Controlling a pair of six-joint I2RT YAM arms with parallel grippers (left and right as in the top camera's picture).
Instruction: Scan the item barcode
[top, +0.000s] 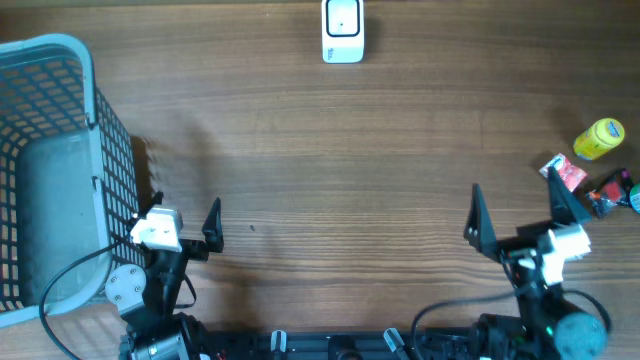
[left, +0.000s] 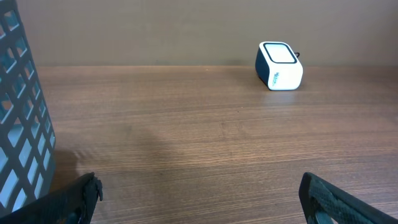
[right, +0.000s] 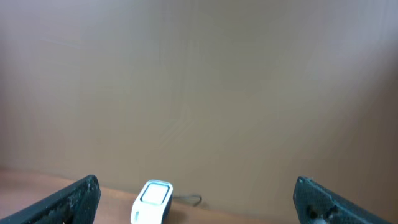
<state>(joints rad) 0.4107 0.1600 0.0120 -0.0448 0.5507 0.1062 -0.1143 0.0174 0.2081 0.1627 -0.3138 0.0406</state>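
The white barcode scanner (top: 343, 30) stands at the far middle edge of the wooden table, also seen in the left wrist view (left: 278, 65) and low in the right wrist view (right: 151, 202). Four small items lie at the right edge: a yellow container (top: 600, 138), a red packet, a dark packet and a teal item partly out of view. My left gripper (top: 185, 207) (left: 200, 186) hovers open at the near left, empty. My right gripper (top: 512, 195) (right: 196, 186) is open and empty at the near right, just left of the items.
A light blue mesh basket (top: 110, 140) fills the left side, its wall close beside my left gripper (left: 18, 112). A thin cable trails from the scanner toward the back wall.
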